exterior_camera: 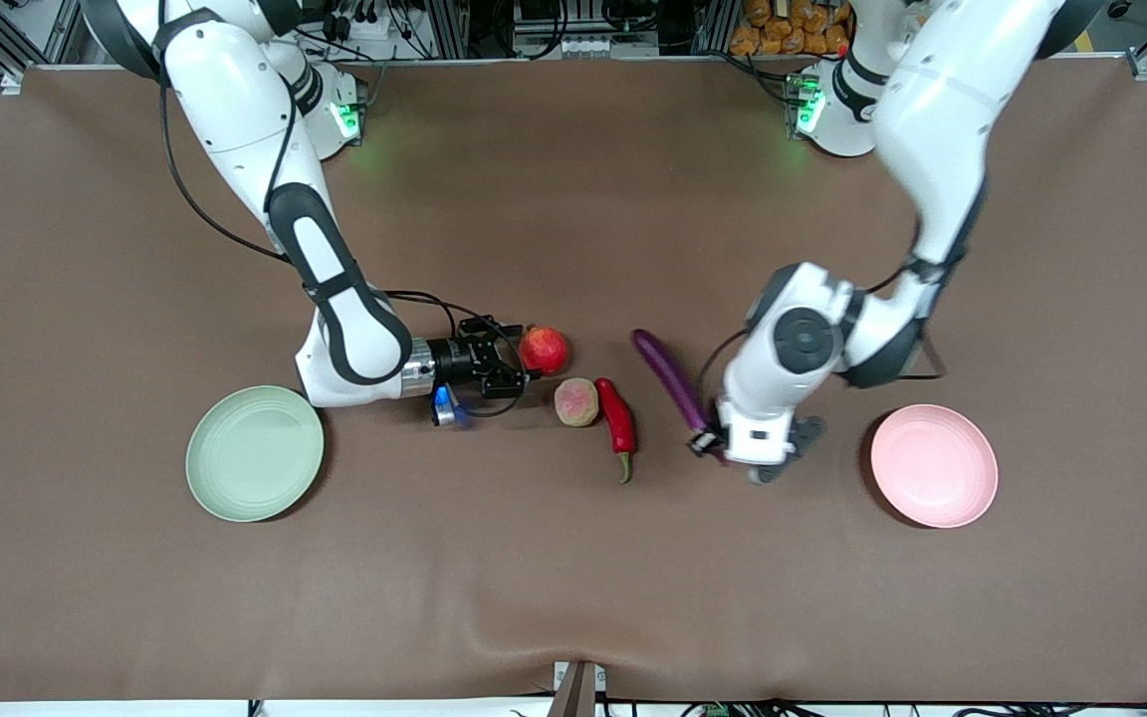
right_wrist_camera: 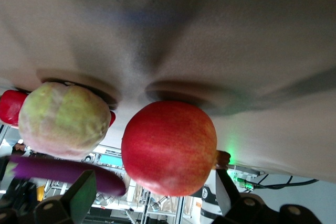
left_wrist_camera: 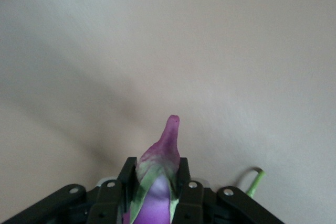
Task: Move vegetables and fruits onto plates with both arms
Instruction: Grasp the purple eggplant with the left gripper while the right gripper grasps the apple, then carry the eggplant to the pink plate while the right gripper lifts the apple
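My left end effector (exterior_camera: 708,441) is clamped on the stem end of the long slim purple eggplant (exterior_camera: 670,379), near the pale pink plastic plate (exterior_camera: 933,465), while my right end effector (exterior_camera: 524,360), fingers wide, brackets the round red fruit (exterior_camera: 544,350) on the brown desk (exterior_camera: 573,558), nearest the pale green ribbed plate (exterior_camera: 254,453).
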`<state>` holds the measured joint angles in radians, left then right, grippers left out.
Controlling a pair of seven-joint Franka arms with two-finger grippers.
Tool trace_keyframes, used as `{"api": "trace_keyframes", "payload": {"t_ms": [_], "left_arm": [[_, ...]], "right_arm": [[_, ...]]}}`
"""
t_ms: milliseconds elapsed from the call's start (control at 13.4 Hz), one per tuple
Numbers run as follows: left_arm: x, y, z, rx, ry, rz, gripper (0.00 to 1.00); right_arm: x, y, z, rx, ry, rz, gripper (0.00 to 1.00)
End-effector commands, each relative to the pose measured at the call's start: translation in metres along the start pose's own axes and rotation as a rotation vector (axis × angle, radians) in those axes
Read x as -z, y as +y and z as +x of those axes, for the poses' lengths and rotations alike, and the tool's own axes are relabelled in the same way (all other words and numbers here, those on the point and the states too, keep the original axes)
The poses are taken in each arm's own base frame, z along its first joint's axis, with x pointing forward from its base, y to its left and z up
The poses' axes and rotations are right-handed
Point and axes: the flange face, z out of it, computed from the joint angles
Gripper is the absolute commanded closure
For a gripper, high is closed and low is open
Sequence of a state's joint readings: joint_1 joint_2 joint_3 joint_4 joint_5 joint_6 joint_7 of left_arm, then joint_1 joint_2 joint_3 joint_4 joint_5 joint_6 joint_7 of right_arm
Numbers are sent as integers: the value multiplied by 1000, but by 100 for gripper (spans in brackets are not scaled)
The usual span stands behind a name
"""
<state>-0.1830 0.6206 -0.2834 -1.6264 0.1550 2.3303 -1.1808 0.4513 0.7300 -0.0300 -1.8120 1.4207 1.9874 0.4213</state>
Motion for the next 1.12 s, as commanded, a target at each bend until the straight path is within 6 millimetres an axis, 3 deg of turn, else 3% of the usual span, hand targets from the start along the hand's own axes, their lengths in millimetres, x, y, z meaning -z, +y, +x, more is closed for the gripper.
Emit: {"api": "trace_keyframes", "payload": {"t_ms": [0,149,522,596,746,820,1044], "left_arm": [[18,-24,30,-65,17,28,100],[23,-46,70,-95,24,25,100],[20,-130,208,-208,46,1,100],[16,-147,222,-213,40,6,100],[9,-175,246,-250,34,11,100],[-1,-187,254,-241,19,10,100],[-9,-207,273,-179,8,-18,100]], "right_arm": [[-11,5,-8,-6,19,26,0],[-19,6,-10,0,40,20,0],[-28,8,-12,19,80,15,0],[-36,8,-15,31,120,14,1],[-41,9,-16,38,165,19,36],[-40,8,-16,39,165,21,45],[-18,2,-19,31,165,51,47]]}}
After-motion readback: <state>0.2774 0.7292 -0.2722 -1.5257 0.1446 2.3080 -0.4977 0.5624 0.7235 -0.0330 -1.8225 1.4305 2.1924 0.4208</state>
